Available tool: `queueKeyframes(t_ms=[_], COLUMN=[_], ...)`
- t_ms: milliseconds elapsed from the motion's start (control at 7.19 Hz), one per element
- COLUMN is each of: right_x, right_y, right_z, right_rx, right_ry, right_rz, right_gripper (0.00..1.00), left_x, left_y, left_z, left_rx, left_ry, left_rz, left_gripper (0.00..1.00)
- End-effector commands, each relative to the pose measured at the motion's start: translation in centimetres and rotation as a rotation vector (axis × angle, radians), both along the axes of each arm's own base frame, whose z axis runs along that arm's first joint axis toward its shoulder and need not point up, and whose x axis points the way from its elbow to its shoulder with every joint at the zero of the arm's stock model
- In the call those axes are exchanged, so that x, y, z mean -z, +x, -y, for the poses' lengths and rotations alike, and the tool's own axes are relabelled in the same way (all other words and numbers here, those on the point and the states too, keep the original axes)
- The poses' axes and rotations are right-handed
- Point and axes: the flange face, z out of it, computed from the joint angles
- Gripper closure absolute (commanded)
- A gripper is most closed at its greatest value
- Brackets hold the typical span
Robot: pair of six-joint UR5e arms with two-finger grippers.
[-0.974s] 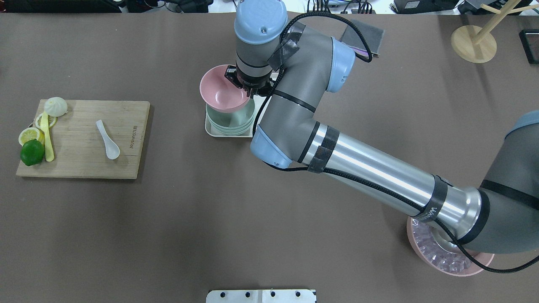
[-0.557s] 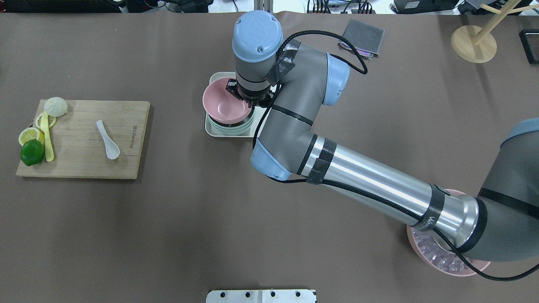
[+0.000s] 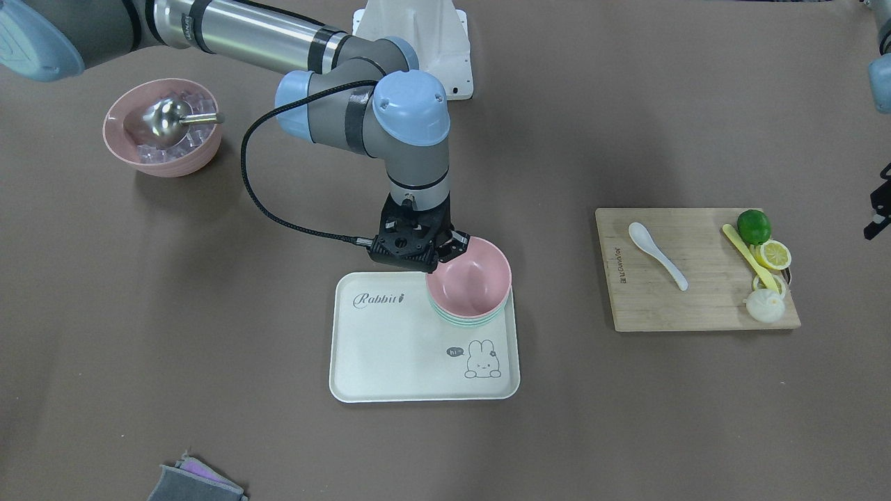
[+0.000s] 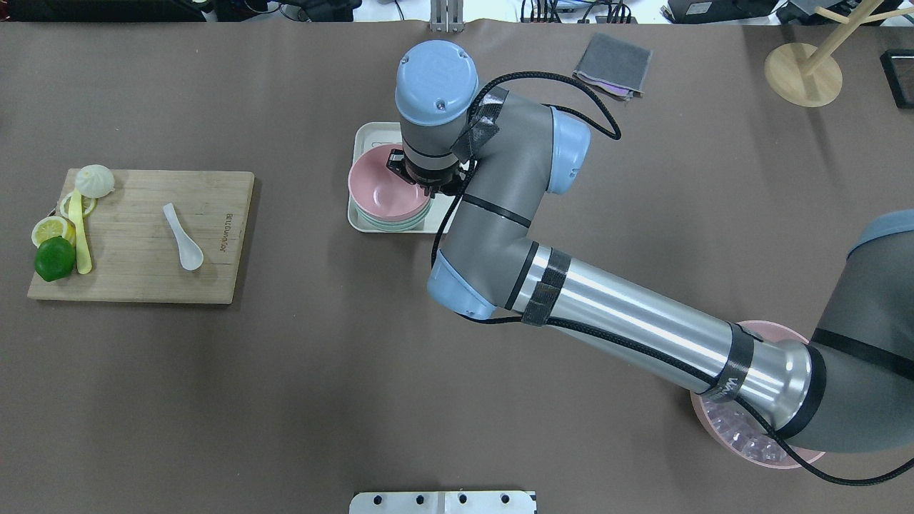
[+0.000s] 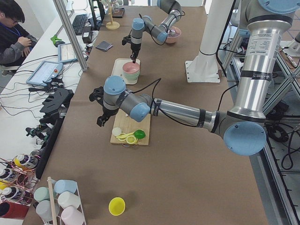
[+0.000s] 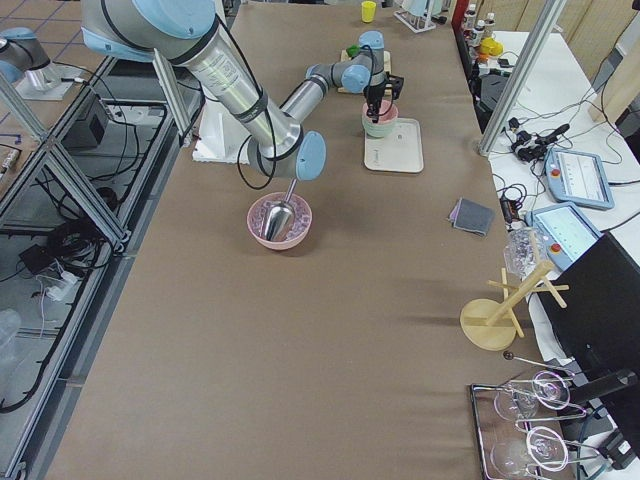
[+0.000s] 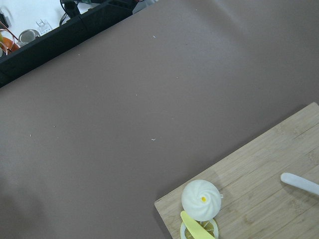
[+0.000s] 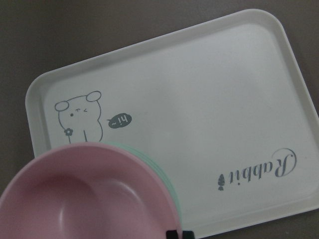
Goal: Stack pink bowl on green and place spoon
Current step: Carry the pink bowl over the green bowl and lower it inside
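Observation:
The pink bowl (image 3: 470, 278) sits nested in the stack of green bowls (image 3: 465, 322) at a corner of the white rabbit tray (image 3: 390, 348). My right gripper (image 3: 452, 249) is shut on the pink bowl's rim on the robot's side. The overhead view shows the same pink bowl (image 4: 382, 189) on the green bowls (image 4: 391, 223). The white spoon (image 4: 182, 237) lies on the wooden cutting board (image 4: 214, 278). My left gripper (image 3: 876, 212) hangs at the table's edge beside the board, away from the spoon. I cannot tell whether it is open.
On the board's outer end lie a lime (image 4: 54, 258), lemon slices (image 4: 50, 228), a bun (image 4: 95, 180) and a yellow utensil (image 4: 80, 239). A pink bowl of ice with a metal scoop (image 3: 163, 125) stands by my right arm's base. A grey cloth (image 4: 614, 63) and wooden stand (image 4: 803, 71) are far right.
My right gripper has lowered the pink bowl from a tilted hold above the tray down into the green bowls, where it now sits level. The spoon has not moved.

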Motion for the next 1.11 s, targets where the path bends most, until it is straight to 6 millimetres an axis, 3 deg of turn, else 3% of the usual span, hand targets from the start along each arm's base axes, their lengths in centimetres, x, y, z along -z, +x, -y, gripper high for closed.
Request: queueKeyframes(t_ms=[0,139,278,418,696,835,974], right_x=[0.1,0.2,0.2,-0.7,-0.8,-0.8,-1.5], right_y=[0.0,0.1,0.1,0.1,1.1,2.4,4.9], right_z=[0.0,0.0,0.1,0.1,1.2,2.1,3.7], right_rx=[-0.001,-0.001,-0.002,-0.019,-0.061,-0.06,-0.023], right_ry=[0.004,0.008,0.03,0.034,0.028,0.028,-0.009], right_rz=[0.006,0.007,0.04,0.072,0.085,0.091,0.119], right_gripper=[1.0,1.0,0.85,0.03,0.0,0.0,0.0], left_x=[0.0,0.0,0.1,0.0,0.0,-0.1,0.5], left_y=[0.1,0.0,0.1,0.1,0.2,0.3,1.8], left_z=[0.0,0.0,-0.1,-0.1,-0.1,-0.1,-0.2], left_rx=[-0.002,-0.001,-0.01,-0.011,-0.012,-0.007,0.013], left_ry=[0.0,0.0,-0.002,-0.005,-0.006,-0.019,-0.062], left_rz=[-0.001,-0.001,-0.013,-0.014,-0.016,-0.019,-0.045], left_gripper=[0.01,0.01,0.01,0.01,0.01,0.01,0.01])
